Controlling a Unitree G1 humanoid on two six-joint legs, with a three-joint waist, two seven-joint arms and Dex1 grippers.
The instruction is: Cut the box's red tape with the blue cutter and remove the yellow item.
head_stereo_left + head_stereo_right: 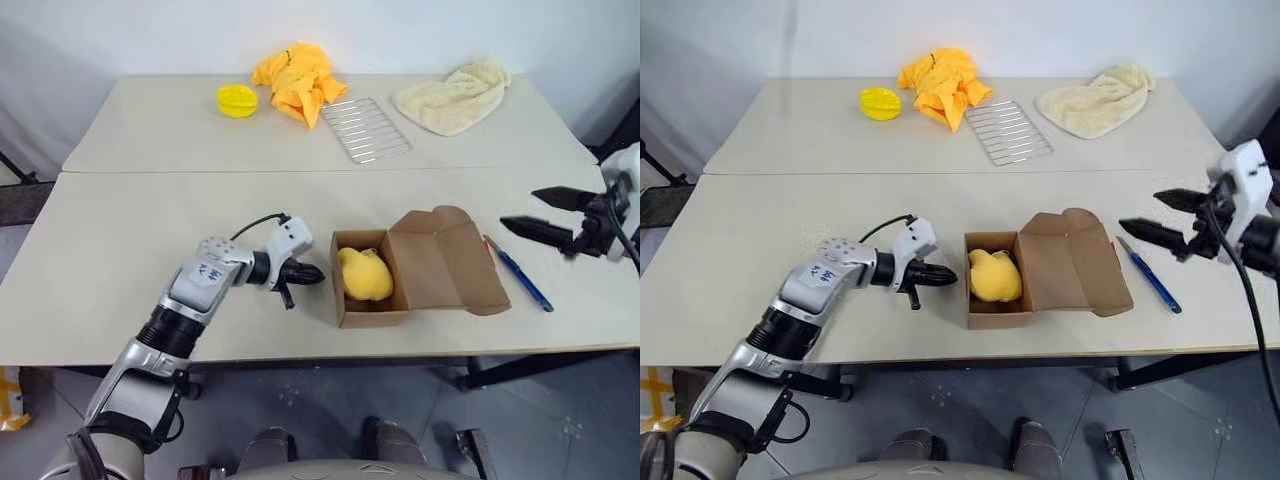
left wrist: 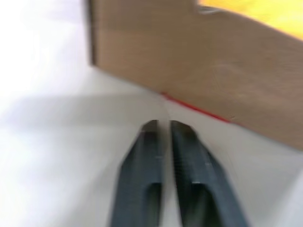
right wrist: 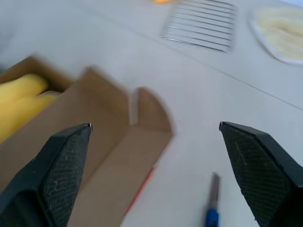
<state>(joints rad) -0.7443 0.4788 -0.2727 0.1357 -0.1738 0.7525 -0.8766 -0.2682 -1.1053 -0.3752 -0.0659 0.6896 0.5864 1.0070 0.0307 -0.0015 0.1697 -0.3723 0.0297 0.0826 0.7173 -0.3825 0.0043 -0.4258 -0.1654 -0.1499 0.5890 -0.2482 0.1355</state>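
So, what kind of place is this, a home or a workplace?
Probably a lab or test room, not a home. Two plain tables stand pushed together against a bare wall, and unrelated items are laid out like props: an opened box, a wire rack, a beige towel.

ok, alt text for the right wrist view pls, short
The open right claw hangs above a pale table, its two black fingers spread wide. Between them lies the box, its lid folded open and the yellow item inside, with the blue cutter lying beside it. A wire rack sits farther back.
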